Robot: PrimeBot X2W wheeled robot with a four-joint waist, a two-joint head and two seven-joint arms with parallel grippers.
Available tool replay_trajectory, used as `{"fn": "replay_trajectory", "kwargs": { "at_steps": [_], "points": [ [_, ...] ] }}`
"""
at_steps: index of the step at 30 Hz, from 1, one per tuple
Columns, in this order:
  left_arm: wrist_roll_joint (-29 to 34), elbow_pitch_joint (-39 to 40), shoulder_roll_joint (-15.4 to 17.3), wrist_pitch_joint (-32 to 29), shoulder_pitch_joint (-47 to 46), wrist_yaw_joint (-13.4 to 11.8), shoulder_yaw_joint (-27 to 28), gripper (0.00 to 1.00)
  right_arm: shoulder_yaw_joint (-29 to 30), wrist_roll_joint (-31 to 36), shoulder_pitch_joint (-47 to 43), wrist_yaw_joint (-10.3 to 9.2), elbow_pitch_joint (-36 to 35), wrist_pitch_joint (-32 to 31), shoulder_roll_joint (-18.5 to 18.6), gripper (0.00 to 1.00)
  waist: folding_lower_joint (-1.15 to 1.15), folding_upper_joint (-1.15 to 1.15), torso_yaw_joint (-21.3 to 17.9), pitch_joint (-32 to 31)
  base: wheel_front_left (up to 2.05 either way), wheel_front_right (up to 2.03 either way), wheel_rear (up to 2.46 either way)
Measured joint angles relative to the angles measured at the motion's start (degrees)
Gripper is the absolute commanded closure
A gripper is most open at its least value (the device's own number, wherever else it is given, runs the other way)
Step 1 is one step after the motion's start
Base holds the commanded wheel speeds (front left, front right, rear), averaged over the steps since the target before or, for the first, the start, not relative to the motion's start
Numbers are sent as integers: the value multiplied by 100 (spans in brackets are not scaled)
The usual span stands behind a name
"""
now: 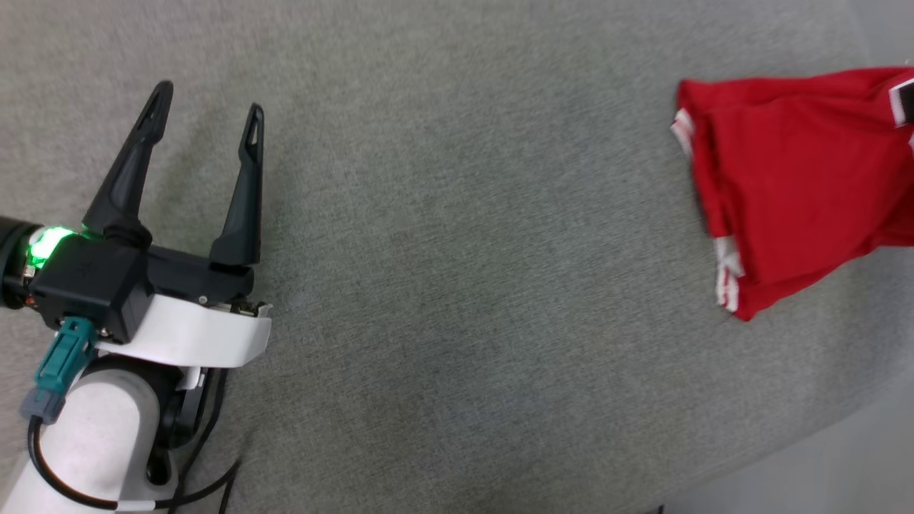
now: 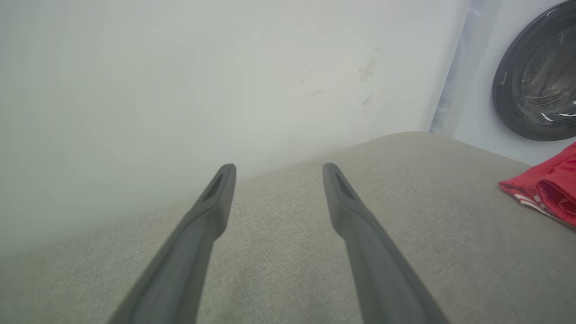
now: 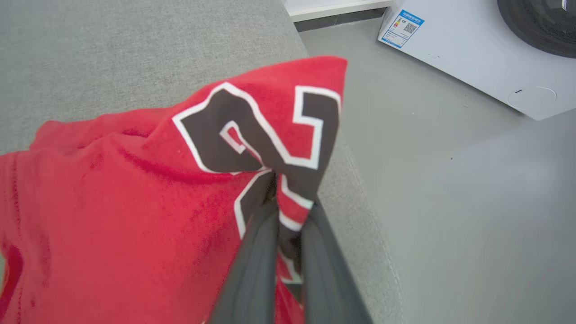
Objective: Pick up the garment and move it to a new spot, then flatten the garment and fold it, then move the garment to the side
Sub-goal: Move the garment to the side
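Observation:
The garment [image 1: 792, 193], a red jersey with red-and-white striped trim, lies folded at the right edge of the grey cushioned surface [image 1: 457, 250]. In the right wrist view my right gripper [image 3: 288, 211] is shut on the garment [image 3: 135, 202], pinching fabric at the black-and-white number print, which is lifted into a peak. My left gripper [image 1: 207, 100] stands open at the far left of the surface, nothing between its fingers, far from the jersey. The left wrist view shows my left gripper [image 2: 276, 171] open over bare cushion, and a corner of the garment [image 2: 546, 191] at the right.
A white washing machine [image 3: 477, 49] with a dark round door [image 2: 535, 76] stands on the grey floor [image 3: 450, 180] beyond the cushion's right edge. A pale wall [image 2: 180, 90] rises behind the cushion.

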State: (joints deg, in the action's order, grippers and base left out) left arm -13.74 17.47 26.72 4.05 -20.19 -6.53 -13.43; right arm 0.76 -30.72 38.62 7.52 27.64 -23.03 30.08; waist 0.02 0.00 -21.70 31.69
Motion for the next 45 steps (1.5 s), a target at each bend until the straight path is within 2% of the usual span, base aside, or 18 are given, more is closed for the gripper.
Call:
{"fn": "replay_trajectory", "kwargs": {
  "at_steps": [4,8,9,10,11,18,22,26,29,34,45],
  "points": [
    [42,165,44,-93,-225,64,-66,0,369,191,248,0,302,198,64,100,0,0,61,404,0,0,0],
    [57,256,55,-119,-394,104,-125,0,789,665,497,1,690,641,48,100,0,0,169,711,0,0,0],
    [56,253,42,-112,-416,130,-141,0,887,804,553,1,844,705,23,85,0,0,202,765,0,0,0],
    [56,238,33,-107,-438,135,-153,0,956,932,594,1,971,805,-8,54,0,0,239,801,0,0,0],
    [56,218,19,-81,-469,145,-172,0,1038,988,633,1,1070,916,-66,0,0,0,276,823,0,0,0],
    [18,-30,-51,89,-489,151,-267,0,1563,1793,823,1,1504,1682,-205,0,0,0,419,702,0,0,0],
    [-38,-281,-182,264,-425,124,-309,0,1928,2286,802,1,1459,2258,-291,0,-1,0,482,467,0,0,0],
    [-169,-587,-358,464,-201,84,-396,0,2093,2490,538,1,1230,2676,-493,0,-1,0,557,120,0,0,0],
    [-261,-826,-477,581,-20,38,-452,0,2097,2510,210,1,1027,2903,-643,0,-2,0,628,-190,0,0,0],
    [-402,-1179,-568,725,375,-73,-404,0,1868,2554,-399,1,538,3172,-1152,0,-3,0,765,-720,0,0,0],
    [-731,-1672,-824,984,1180,-314,-177,0,1333,2394,-2024,0,-647,3184,-1908,0,-3,0,1243,-1728,0,0,0]
  ]
}}
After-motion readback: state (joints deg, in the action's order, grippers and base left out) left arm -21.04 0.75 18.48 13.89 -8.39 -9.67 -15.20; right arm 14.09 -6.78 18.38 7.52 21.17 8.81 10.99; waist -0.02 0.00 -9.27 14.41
